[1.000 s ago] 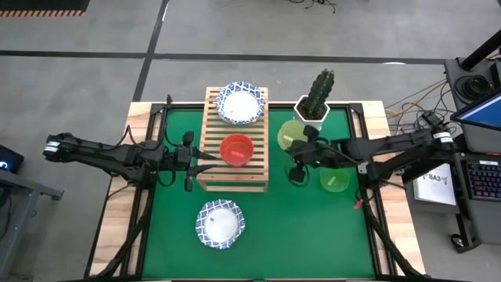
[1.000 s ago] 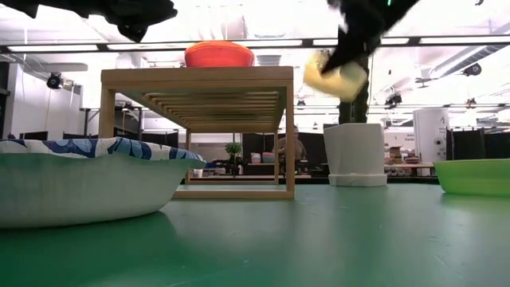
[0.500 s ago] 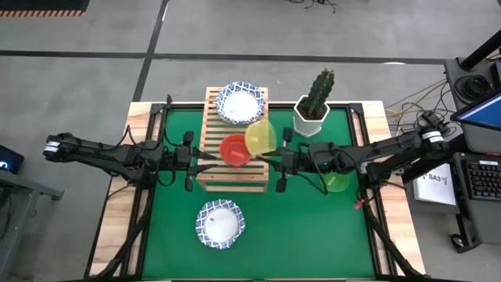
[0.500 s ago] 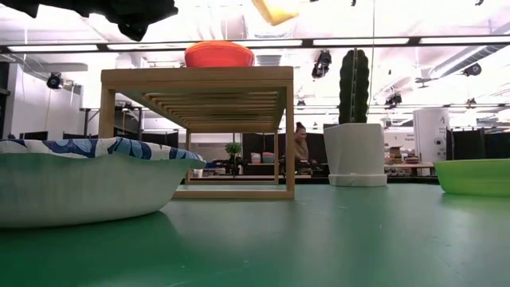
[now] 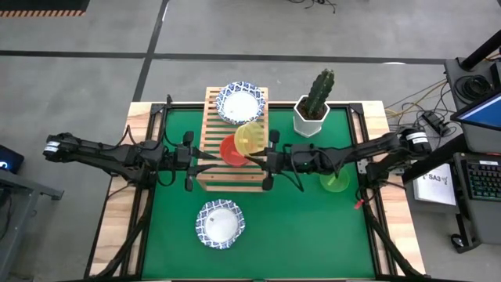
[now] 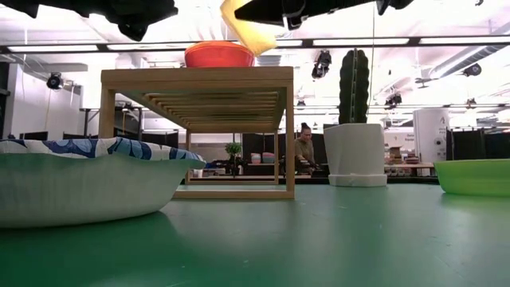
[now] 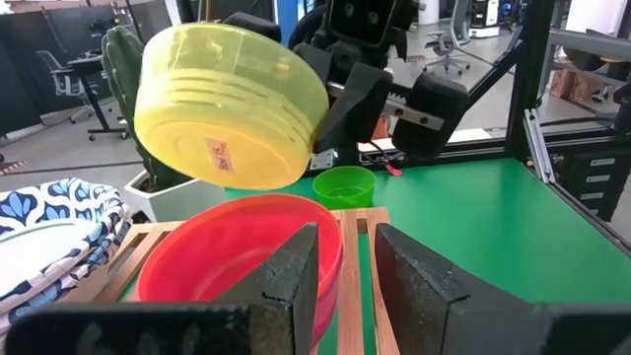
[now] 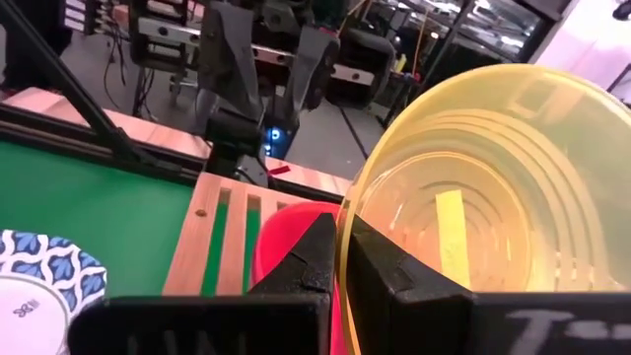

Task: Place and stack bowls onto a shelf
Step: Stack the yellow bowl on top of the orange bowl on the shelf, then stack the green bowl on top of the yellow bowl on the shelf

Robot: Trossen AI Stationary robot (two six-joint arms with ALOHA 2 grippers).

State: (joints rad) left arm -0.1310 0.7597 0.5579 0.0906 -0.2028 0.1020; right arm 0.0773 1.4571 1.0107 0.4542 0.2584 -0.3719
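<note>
Yellow bowl [image 5: 251, 137], pinched by its rim in the right tool [image 5: 264, 159], hangs tilted just above the red bowl [image 5: 233, 150] on the shelf [image 5: 217, 177]; the left tool [image 5: 190, 160] waits nearly closed above the shelf's edge.

I could read almost no text at this moment. On the underside of the yellow-green bowl [image 7: 231, 119] there was a small label with dark marks, but they were too small for me to read. On a white paper [image 5: 436, 184] beside the table, in the high view, I saw some dark letters, and I could not tell what they said.
</note>
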